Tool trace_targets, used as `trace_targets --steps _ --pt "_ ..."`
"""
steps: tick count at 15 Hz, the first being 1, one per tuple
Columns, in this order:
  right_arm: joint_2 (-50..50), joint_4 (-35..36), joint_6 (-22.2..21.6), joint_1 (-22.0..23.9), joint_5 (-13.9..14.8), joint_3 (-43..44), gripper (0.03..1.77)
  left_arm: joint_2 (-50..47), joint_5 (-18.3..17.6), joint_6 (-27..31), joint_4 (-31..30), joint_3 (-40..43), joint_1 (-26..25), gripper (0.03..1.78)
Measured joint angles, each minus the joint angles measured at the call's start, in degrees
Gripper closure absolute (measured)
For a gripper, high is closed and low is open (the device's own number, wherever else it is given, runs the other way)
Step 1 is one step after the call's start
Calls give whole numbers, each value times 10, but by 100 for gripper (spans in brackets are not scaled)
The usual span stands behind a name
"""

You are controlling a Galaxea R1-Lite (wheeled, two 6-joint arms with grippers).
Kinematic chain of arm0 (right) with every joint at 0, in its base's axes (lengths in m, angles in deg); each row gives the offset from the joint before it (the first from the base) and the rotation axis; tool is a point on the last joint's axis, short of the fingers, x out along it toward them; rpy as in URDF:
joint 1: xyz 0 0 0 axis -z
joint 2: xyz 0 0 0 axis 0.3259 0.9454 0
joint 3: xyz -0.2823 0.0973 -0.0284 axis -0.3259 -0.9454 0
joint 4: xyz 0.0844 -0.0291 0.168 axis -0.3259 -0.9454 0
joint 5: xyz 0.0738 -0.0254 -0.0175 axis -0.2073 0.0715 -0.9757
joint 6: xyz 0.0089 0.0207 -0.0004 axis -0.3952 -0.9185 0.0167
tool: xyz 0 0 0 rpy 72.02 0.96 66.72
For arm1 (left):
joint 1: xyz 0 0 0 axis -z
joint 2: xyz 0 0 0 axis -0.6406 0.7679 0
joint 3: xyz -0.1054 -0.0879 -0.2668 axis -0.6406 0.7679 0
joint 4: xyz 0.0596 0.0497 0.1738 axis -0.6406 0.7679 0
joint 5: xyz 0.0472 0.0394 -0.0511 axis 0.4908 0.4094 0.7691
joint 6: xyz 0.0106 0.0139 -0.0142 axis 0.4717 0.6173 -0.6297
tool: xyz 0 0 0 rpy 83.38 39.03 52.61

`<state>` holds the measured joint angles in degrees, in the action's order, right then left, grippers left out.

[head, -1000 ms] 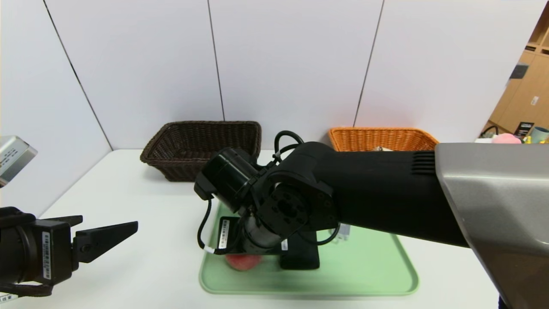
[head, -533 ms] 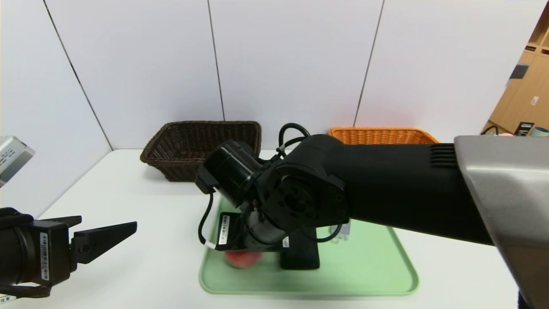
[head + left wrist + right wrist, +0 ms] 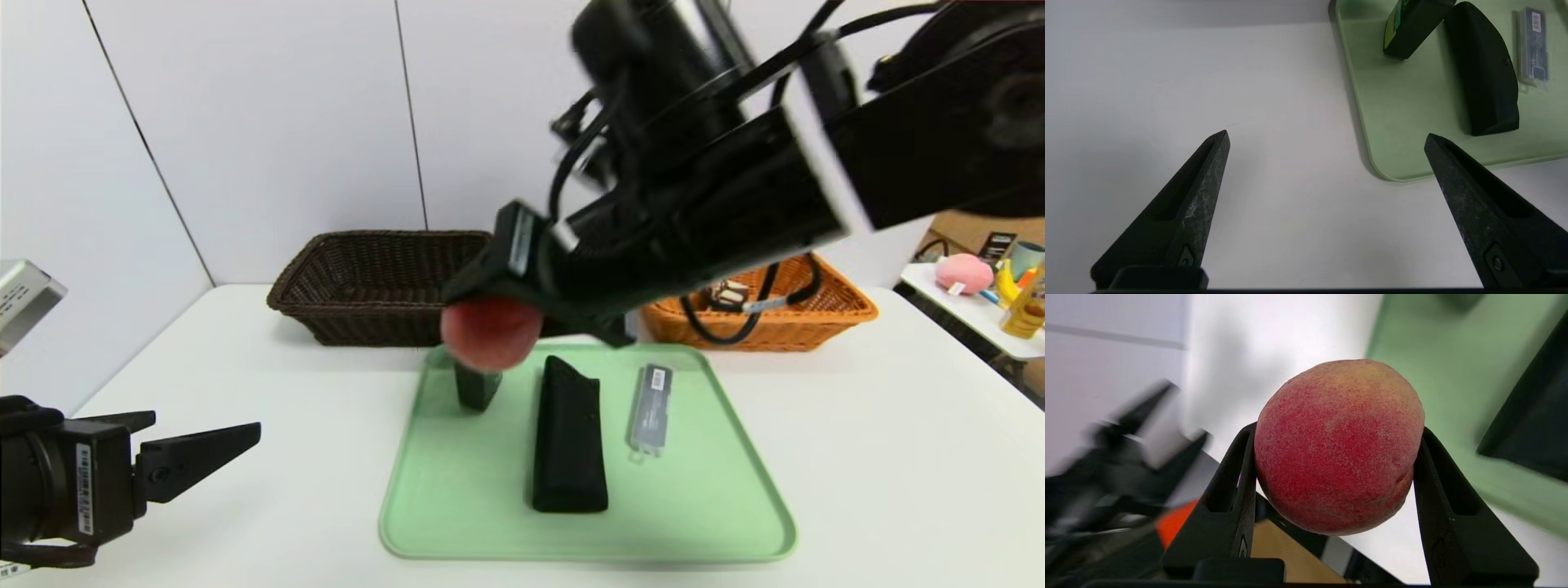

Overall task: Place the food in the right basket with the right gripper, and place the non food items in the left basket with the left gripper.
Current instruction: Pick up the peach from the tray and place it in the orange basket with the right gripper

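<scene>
The peach (image 3: 491,331) is squeezed tight by the right end effector (image 3: 498,322), mid-frame, to be carried to the orange basket (image 3: 841,314).

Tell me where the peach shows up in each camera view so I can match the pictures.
Head view: the peach hangs in the right hand, above the green tray's far left corner.
Left wrist view: not in it; only the open left hand and tray.
Right wrist view: centre, clamped between both fingers.
Shared landmark: the green tray.
</scene>
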<state>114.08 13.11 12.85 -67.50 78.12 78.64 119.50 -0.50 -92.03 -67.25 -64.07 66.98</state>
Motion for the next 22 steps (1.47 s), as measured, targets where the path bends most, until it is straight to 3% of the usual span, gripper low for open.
trace_targets --steps 3,6,9,12,16,22 --pt "-46 75 30 121 -17 0 74 1 0 0 0 1 0 12" --pt "-48 97 79 251 -21 -5 74 2 0 0 0 0 0 12" --pt "-1 101 99 332 16 -9 74 2 0 0 0 0 0 12" --pt "62 105 103 389 79 -8 74 1 0 -1 0 1 0 12" --pt "115 111 125 434 119 -4 74 0 0 0 0 3 0 12" --pt "146 107 133 462 124 -3 74 4 -1 0 -4 7 0 12"
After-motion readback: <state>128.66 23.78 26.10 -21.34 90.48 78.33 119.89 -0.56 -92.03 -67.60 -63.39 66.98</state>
